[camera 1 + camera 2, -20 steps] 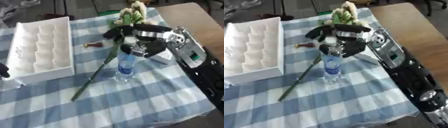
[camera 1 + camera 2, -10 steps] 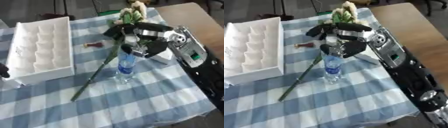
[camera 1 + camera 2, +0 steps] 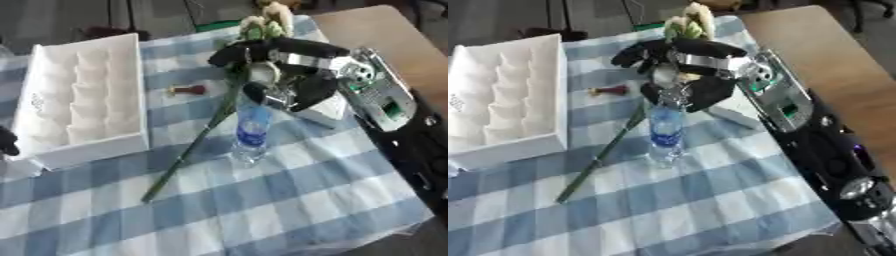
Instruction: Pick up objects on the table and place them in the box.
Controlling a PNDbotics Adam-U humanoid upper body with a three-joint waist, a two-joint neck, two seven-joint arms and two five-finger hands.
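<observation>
A clear water bottle (image 3: 250, 134) with a blue label stands upright on the checked cloth. My right hand (image 3: 302, 82) sits over its top, thumb and fingers curled round the neck; the cap is hidden. A long green-stemmed flower (image 3: 203, 137) lies slanted beside the bottle, its pale blossoms (image 3: 267, 20) behind the hand. A small red-brown thing (image 3: 188, 90) lies between the flower and the white box (image 3: 79, 145). The box, at the left, has rows of moulded compartments. A dark bit of my left hand (image 3: 7, 142) shows at the left edge.
A flat white packet (image 3: 732, 112) lies under my right hand's wrist side. A bare wooden tabletop (image 3: 833, 60) runs along the right, past the cloth's edge. My right forearm (image 3: 815, 150) crosses the cloth's right side. Open cloth lies in front of the bottle.
</observation>
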